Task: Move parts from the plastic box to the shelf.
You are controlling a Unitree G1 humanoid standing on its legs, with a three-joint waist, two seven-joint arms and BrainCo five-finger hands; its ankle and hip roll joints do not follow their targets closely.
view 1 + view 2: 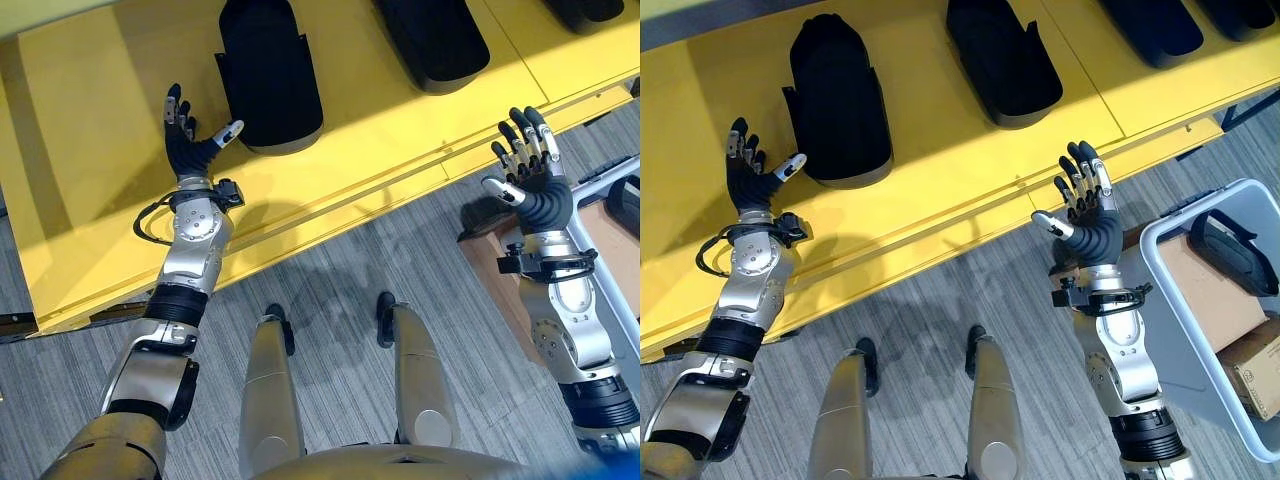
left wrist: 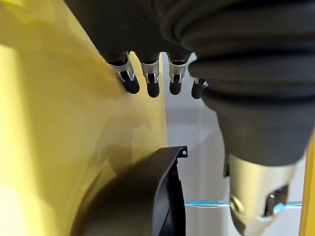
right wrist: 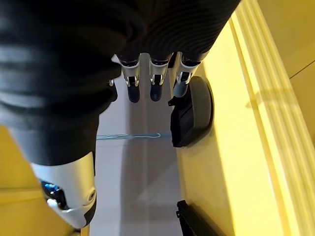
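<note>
1. The shelf (image 1: 940,190) is a broad, flat board of smooth, glossy yellow with a ridged front edge and thin seams between its panels.
2. On it lie matte black moulded plastic parts, each long, hollow and rounded at one end like a shell. Four can be counted in the right eye view: the nearest black part (image 1: 838,100) by the left hand, a second black part (image 1: 1002,60) beside it, a third black part (image 1: 1150,28) and a fourth black part (image 1: 1240,12) cut by the picture's edge.
3. The left hand (image 1: 190,145) hovers over the shelf just beside the nearest black part, fingers straight and spread, thumb pointing toward the part, holding nothing. The left wrist view shows its dark-tipped fingers extended above the yellow surface.
4. The right hand (image 1: 1088,215) is raised near the shelf's front edge, over the grey striped carpet floor (image 1: 930,300); its fingers are straight, its thumb is out, and it is empty.
5. The pale grey-blue plastic box (image 1: 1170,290) with rounded corners stands on the floor to the robot's right. Inside it lie one more black moulded part (image 1: 1230,250), sheets of brown cardboard (image 1: 1210,300) and a small brown carton (image 1: 1252,375).
</note>
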